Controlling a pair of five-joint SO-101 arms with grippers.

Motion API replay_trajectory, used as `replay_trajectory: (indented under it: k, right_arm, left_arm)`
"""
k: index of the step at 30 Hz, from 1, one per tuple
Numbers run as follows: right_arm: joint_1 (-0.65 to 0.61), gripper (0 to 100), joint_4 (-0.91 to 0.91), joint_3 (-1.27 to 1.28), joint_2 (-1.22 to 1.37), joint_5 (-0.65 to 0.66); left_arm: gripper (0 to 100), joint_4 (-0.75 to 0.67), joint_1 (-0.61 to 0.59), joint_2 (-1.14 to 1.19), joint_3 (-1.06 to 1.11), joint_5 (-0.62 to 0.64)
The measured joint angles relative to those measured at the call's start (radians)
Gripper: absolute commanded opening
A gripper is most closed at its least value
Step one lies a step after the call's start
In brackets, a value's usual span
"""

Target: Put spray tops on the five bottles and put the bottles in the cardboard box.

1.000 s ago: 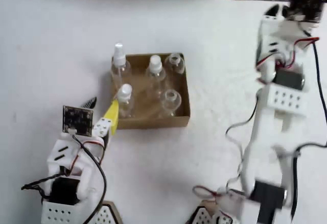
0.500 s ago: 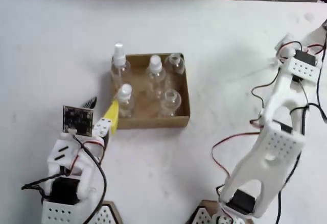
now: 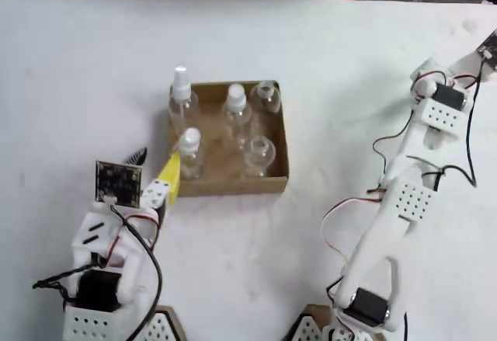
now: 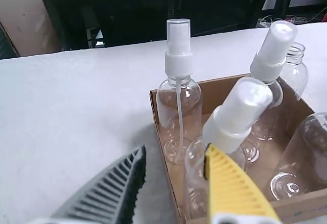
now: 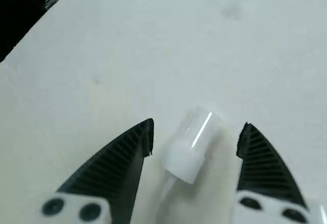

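The left claw (image 4: pixel 174 152) is hanging open just left of the brown cardboard box (image 3: pixel 233 187), where five clear plastic bottles (image 3: pixel 181 104) are standing, three wearing white spray tops (image 3: pixel 236 97). Far right, the open right claw (image 5: pixel 196 128) is straddling a loose white spray top (image 5: pixel 190 150) lying on the white worktop (image 3: pixel 78 61).

5 bottles (image 3: pixel 236 106) in cardboard box (image 3: pixel 233 186); spray top (image 5: pixel 191 143) far right, btwn jaws of right gripper (image 5: pixel 196 127).
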Motion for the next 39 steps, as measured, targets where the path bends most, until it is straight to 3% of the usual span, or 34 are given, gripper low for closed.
replay_trajectory:
  k: [10,15,18,20,28,32,36,39]
  right_arm:
    - [-0.020,22.0,0.000,-0.028,0.068,0.000]
    - [-0.012,0.1,0.000,-0.048,0.086,0.002]
    - [-0.015,5.9,0.000,-0.049,0.087,0.002]
    - [-0.021,3.5,0.009,-0.054,0.087,0.002]
    - [-0.031,2.3,0.298,-0.104,-0.023,0.021]
    - [-0.091,2.3,0.485,-0.107,-0.170,0.184]
    - [-0.175,1.6,0.697,-0.107,-0.287,0.427]
    - [-0.203,1.5,0.741,-0.109,-0.324,0.624]
  left_arm:
    - [18,0.000,0.000,0.000,0.000,0.000]
    - [18,0.000,0.000,0.000,0.000,0.000]
    - [18,0.000,0.000,0.000,0.000,0.000]
    - [18,0.000,0.000,0.000,0.000,0.000]
    - [18,0.000,0.000,0.000,0.000,0.000]
    - [18,0.000,0.000,0.000,0.000,0.000]
    - [18,0.000,0.000,0.000,0.000,0.000]
    - [18,0.000,0.000,0.000,0.000,0.000]
